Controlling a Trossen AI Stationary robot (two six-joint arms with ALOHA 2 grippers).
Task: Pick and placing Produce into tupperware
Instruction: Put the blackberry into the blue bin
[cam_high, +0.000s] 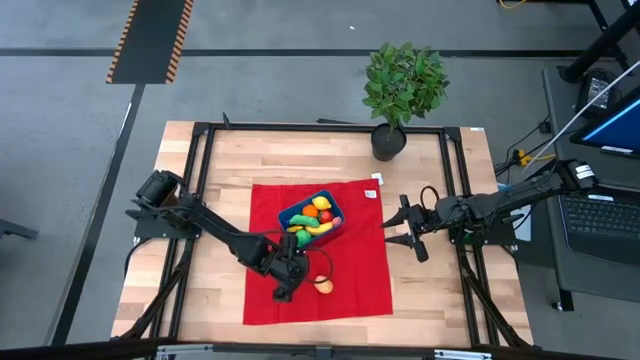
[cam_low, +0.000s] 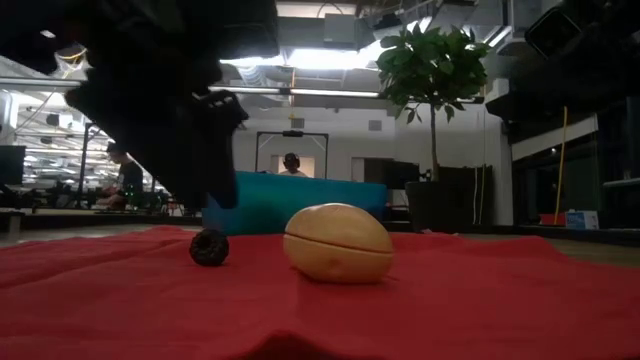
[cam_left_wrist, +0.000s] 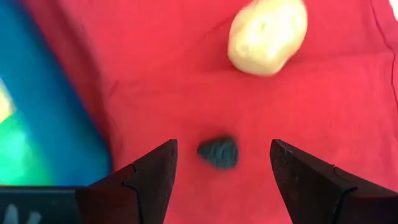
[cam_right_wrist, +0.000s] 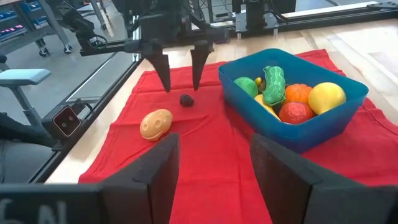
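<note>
One red cloth (cam_high: 350, 285) on table (cam_high: 220, 170). Blue tupperware (cam_right_wrist: 323, 127) on cloth, holding mixed produce (cam_right_wrist: 297, 99). Left gripper (cam_right_wrist: 180, 78) spread wide, poised over dark berry (cam_right_wrist: 186, 99). Right gripper (cam_high: 403, 232) spread, waiting at cloth edge. Potato (cam_right_wrist: 155, 124) loose on cloth, near berry.

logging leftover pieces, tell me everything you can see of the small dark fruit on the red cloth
The small dark fruit is a roundish, bumpy, near-black piece, like a toy berry, lying on the red cloth outside the blue container. A tan potato-like piece sits beside it, apart. The left end effector hangs open just above it, fingers either side, nothing touching it but the cloth.
</note>
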